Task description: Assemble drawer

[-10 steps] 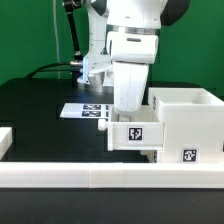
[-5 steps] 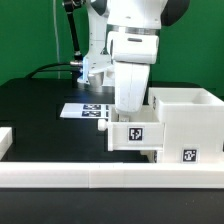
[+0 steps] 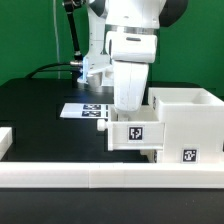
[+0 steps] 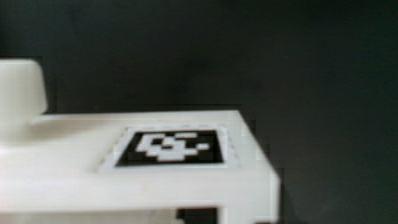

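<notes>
In the exterior view the white arm (image 3: 135,40) reached down from above onto a small white tray (image 3: 134,134) of the drawer, which stood against the side of the tall box casing (image 3: 186,125) that faced the exterior view's left. The tray showed one black-and-white square tag (image 3: 135,133) on the face toward the camera, and the casing carried a like tag (image 3: 188,155) low on its front. The casing was open at the top, its walls standing upright, and it sat on the black tabletop (image 3: 40,115) toward the exterior view's right.

The tool (image 3: 128,108) was hidden at its tips behind the top edge of the tray, so whether it was spread wide, drawn narrow or clamped on the tray could not be told from either view. The wrist view showed only a white part with a square tag (image 4: 173,147) on its upper face, blurred, against the dark tabletop; no fingers were visible there.

Behind the tray, on the tabletop, lay the marker board (image 3: 78,110), flat and thin, with its tags partly hidden by the tray. Along the near edge ran the long low white border rail (image 3: 90,180), crossing the exterior view from side to side, with the tray and casing just behind it. A short white block (image 3: 5,138) showed at the exterior view's left edge, well apart from the casing. A green wall (image 3: 35,40) stood behind the scene, and a dark cable (image 3: 55,68) ran toward the base of the arm.
</notes>
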You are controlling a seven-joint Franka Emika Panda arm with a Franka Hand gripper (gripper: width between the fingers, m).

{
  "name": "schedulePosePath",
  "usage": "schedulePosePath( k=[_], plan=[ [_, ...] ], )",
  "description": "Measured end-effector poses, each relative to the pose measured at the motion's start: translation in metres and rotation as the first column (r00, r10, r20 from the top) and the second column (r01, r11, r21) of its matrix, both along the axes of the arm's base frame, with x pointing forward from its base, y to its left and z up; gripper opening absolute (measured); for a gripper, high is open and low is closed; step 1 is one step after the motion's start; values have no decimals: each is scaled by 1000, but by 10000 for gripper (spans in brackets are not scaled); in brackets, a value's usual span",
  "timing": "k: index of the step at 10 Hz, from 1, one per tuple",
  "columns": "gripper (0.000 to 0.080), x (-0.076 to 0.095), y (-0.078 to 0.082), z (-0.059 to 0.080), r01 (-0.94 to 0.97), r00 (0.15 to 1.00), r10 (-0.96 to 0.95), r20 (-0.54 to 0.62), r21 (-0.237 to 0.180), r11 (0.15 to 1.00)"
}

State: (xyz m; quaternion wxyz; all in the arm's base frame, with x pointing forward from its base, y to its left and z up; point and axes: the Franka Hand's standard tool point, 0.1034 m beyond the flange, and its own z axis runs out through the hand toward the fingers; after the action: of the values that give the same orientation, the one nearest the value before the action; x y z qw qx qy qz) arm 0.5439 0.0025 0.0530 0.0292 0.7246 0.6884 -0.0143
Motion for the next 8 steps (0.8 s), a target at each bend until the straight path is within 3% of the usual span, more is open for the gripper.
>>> schedulePosePath(
  k=[8],
  plan=[
    [42,-1,-2,0,-42,999,42,-1,-15,999]
  ],
)
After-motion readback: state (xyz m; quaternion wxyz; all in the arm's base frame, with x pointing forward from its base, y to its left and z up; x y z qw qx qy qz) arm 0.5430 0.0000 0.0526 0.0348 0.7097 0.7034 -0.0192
